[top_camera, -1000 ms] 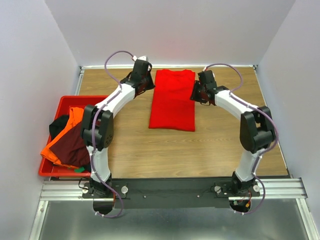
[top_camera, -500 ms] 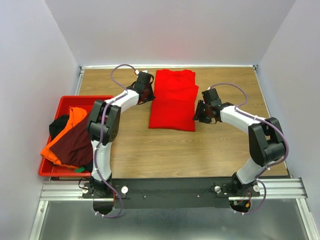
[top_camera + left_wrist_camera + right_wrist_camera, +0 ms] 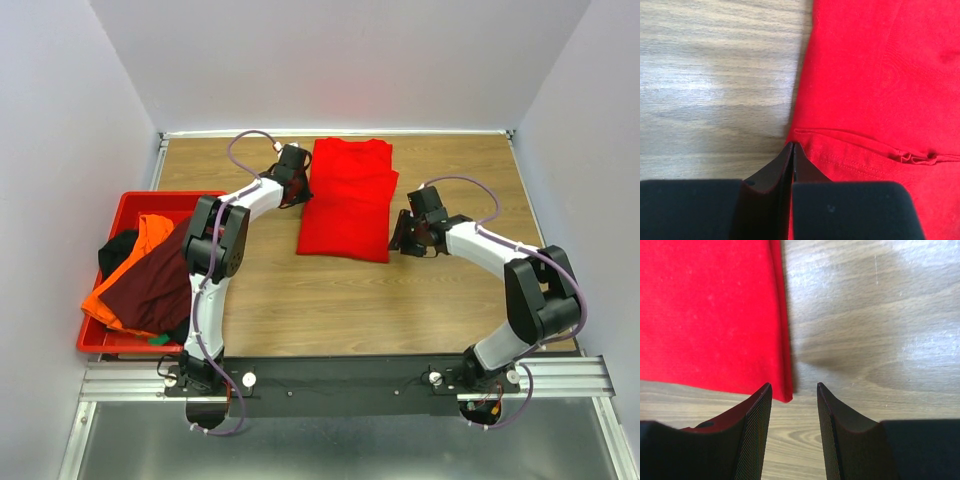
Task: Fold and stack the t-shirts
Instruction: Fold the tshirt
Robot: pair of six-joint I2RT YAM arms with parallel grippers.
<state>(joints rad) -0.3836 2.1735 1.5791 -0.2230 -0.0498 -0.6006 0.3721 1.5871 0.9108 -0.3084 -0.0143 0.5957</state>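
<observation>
A bright red t-shirt (image 3: 345,205) lies folded into a long rectangle on the table; it also shows in the left wrist view (image 3: 865,90) and the right wrist view (image 3: 710,310). My left gripper (image 3: 297,182) is shut, its tips (image 3: 792,145) at the shirt's left edge by a sleeve hem; I see no cloth between them. My right gripper (image 3: 400,237) is open, its jaws (image 3: 794,386) standing either side of the shirt's near right corner. The orange shirt (image 3: 150,235), dark maroon shirt (image 3: 150,290) and black shirt (image 3: 118,250) lie heaped in the crate.
A red plastic crate (image 3: 135,198) sits at the table's left edge beside the left arm. White walls close the table at the back and both sides. Bare wood lies in front of the red shirt (image 3: 350,300).
My right gripper has moved nearer along the shirt's right edge to its near corner. My left gripper has slid a little nearer along the left edge.
</observation>
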